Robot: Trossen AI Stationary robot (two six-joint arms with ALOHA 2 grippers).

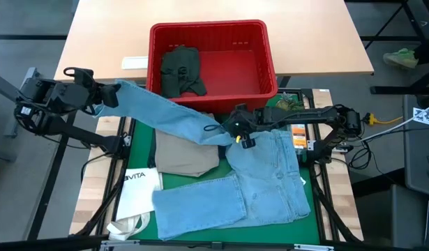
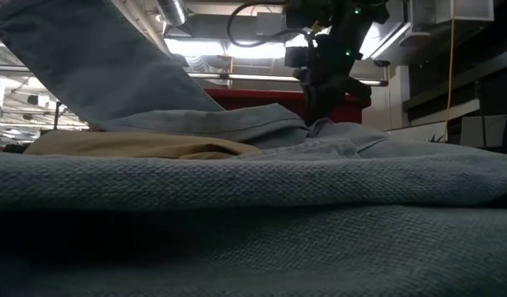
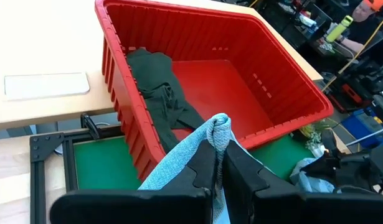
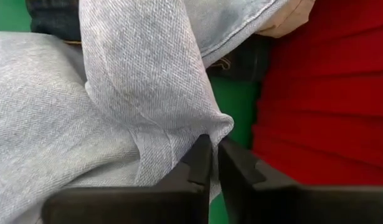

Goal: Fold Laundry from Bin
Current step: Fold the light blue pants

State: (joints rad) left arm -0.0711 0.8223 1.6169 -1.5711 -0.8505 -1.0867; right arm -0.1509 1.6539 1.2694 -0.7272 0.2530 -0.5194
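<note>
Left gripper [image 3: 219, 163] pinching the light blue jeans [image 1: 259, 185] by one leg end, lifting it past the bench's left edge. Right gripper [image 4: 213, 163] nearly closed, nipping a fold mid-bench, near the bin [image 1: 270, 66] holding a dark green piece [image 1: 181, 70].

Lighting evenly from overhead in the high view, casting soft shadows only; glaring from ceiling strip lights [image 2: 237, 49] in the low view, leaving the near light blue jeans [image 2: 253, 223] dim and blurring; blurring close cloth in the right wrist view.

green mat [image 1: 141, 146], jeans [image 1: 270, 181], tote [image 1: 134, 192]
</note>
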